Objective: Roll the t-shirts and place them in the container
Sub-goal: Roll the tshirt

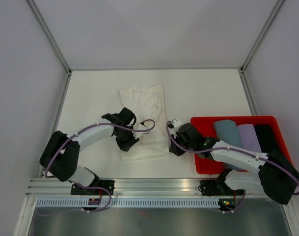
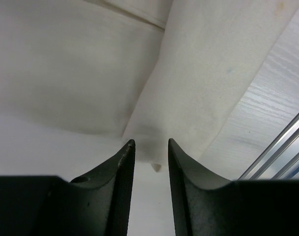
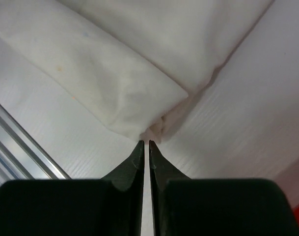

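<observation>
Cream t-shirt lies flat, left end effector apart and right end effector together at its near corners.

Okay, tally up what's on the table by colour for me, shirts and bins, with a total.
Cream t-shirt: 1
Grey-blue t-shirt: 1
Lilac t-shirt: 1
Black t-shirt: 1
Red bin: 1
Total: 5

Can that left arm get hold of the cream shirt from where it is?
Probably yes: the left gripper sits right at the cream t-shirt's near corner, jaws apart, with nothing blocking it.
</observation>
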